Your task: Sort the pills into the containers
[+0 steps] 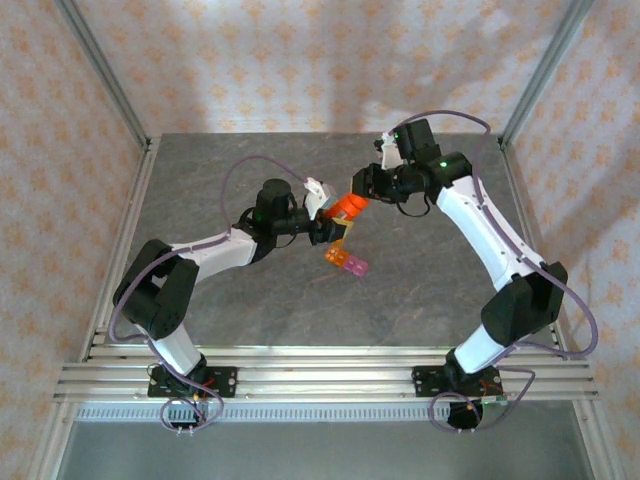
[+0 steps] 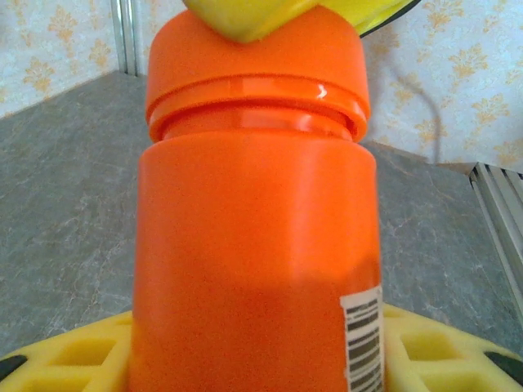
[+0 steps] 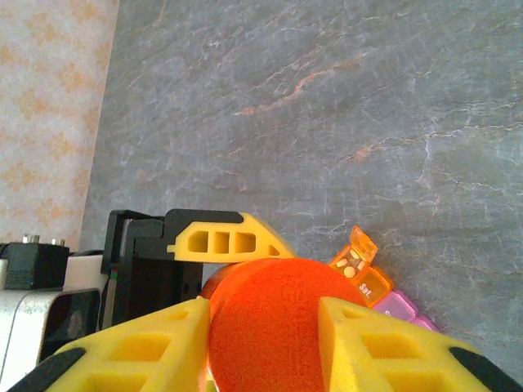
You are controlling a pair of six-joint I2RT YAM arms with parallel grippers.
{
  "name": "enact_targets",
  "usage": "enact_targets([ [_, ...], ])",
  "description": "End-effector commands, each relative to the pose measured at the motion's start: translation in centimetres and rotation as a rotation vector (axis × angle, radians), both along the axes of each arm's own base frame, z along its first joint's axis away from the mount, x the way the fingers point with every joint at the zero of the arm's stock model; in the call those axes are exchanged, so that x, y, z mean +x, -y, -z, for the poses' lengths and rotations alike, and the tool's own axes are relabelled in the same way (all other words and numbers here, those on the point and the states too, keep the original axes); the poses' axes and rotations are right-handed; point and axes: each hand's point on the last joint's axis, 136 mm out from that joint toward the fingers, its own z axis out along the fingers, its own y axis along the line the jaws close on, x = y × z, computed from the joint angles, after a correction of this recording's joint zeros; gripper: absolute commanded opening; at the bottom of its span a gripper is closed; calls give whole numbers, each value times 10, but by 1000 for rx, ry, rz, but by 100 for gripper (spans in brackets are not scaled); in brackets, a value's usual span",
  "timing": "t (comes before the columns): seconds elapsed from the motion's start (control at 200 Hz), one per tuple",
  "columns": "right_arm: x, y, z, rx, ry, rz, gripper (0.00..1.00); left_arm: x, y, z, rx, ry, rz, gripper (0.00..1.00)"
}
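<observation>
I have the bottle [image 2: 253,261] up off the table, roughly mid-table, and I'm placing everything else from it. The left claw [image 1: 338,218] is clamped on the bottle's body low down. The right claw [image 3: 261,327] is part open at the cap [image 2: 253,73], its yellow fingers not gripping it.

The strip of containers [image 1: 346,261] lies flat on the table just below and nearer to me than the bottle, with its orange end closest to the bottle and its pink end further off. The orange end cell has its lid [image 3: 364,243] tipped open. A few pale specks inside may be pills [image 3: 350,268], though they are too small for me to be sure.

I judge the bottle to be light, rigid, smooth plastic, so it could spin in the left claw when the cap is twisted. A firm hold on the body and a square grip on the cap rim seem right to me. The strip looks light and thin, so it would probably slide at a nudge. Pressing it down would serve better than pinching it.

The table [image 1: 250,300] is flat grey stone-look sheet, matte and bare apart from the strip. Patterned papered walls [image 1: 300,60] stand behind and to both sides of the bottle, with metal posts [image 1: 100,70] at the corners.
</observation>
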Motion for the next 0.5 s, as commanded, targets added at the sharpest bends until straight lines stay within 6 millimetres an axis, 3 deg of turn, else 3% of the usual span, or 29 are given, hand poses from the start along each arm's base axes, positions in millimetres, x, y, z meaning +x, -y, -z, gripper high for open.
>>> enact_targets([
  [0.0,-7,-5,3,1,-43,54,37,0,7,-50,-89,179,32,0],
  [0.18,1,0,-12,-31,0,67,42,0,6,-48,-85,177,29,0],
  [0.38,12,11,-55,-25,115,60,75,-2,5,-48,-84,179,30,0],
  [0.495,10,18,-72,-58,175,18,85,-3,4,-50,-84,187,30,0],
])
